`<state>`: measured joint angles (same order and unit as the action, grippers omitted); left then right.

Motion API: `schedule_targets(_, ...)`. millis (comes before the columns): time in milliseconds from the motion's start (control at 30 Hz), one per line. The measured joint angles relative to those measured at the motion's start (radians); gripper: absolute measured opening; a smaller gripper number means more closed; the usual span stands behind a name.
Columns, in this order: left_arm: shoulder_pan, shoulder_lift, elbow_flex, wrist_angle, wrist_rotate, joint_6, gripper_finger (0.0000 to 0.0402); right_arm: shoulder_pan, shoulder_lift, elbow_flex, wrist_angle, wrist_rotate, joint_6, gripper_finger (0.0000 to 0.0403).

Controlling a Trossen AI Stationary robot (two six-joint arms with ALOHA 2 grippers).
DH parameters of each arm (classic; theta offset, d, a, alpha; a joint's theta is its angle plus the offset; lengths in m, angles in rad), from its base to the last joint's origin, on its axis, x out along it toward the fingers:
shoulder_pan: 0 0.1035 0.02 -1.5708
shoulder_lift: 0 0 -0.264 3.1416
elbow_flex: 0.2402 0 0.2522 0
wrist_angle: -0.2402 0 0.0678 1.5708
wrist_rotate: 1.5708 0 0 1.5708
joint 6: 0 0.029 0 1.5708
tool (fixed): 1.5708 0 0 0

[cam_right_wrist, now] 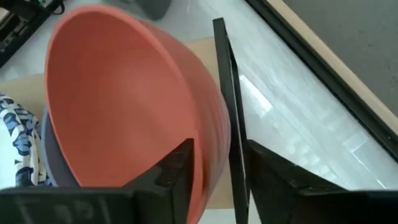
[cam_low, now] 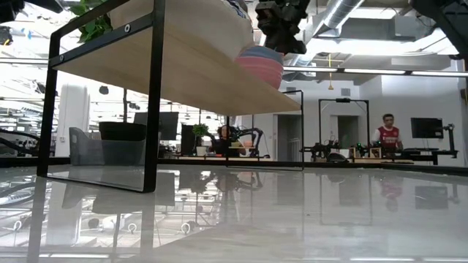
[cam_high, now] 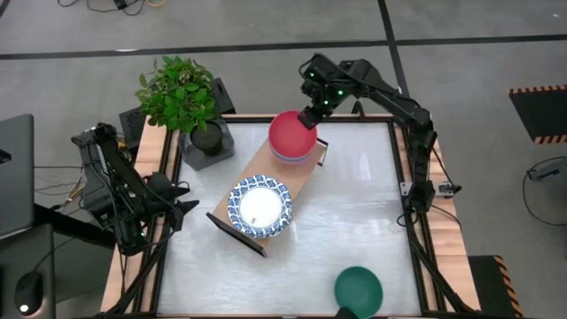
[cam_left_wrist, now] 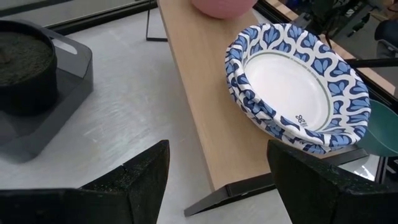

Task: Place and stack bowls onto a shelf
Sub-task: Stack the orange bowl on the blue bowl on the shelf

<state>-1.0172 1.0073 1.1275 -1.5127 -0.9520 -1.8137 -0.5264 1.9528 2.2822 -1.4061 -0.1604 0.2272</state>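
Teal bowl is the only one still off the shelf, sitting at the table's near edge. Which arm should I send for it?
Probably the right. The teal bowl lies right of centre. The right gripper is at the red bowl on the shelf; once free, it likely has the shorter path. The left gripper, open, waits by the white dishes.

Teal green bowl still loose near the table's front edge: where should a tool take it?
By the rim, from above. The teal green bowl sits upright, mouth up, alone on the table, so one finger can drop inside its wall, one outside.

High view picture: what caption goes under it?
Right gripper sets red bowl on shelf; green bowl waits.
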Motion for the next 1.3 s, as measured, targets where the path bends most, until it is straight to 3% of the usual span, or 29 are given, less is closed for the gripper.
schedule_targets(167, 0.000, 0.000, 0.000, 0.000, -0.002, 0.000, 0.0254, -0.016, -0.028, 0.000, 0.011, 0.000, 0.000, 0.0186)
schedule_targets(333, 0.000, 0.000, 0.000, 0.000, -0.002, 0.000, 0.0254, -0.025, -0.066, 0.000, 0.059, 0.008, -0.020, 0.0175)
schedule_targets(433, 0.000, 0.000, 0.000, 0.000, -0.002, 0.000, 0.0254, -0.012, -0.081, 0.000, 0.103, 0.008, -0.026, 0.0142)
schedule_targets(667, 0.000, 0.000, 0.000, 0.000, -0.004, 0.000, 0.0254, 0.006, -0.059, 0.000, 0.146, 0.006, -0.064, 0.0018)
schedule_targets(900, 0.000, 0.000, 0.000, 0.000, -0.004, -0.005, 0.0254, -0.004, -0.020, 0.000, 0.158, 0.005, -0.055, 0.0046)
schedule_targets(1133, 0.000, 0.000, 0.000, 0.000, -0.004, -0.006, 0.0254, -0.020, -0.018, -0.015, 0.186, 0.005, -0.068, 0.0017)
schedule_targets(1300, 0.000, 0.000, 0.000, 0.000, -0.004, -0.005, 0.0254, -0.019, -0.017, -0.016, 0.207, 0.005, -0.071, 0.0030)
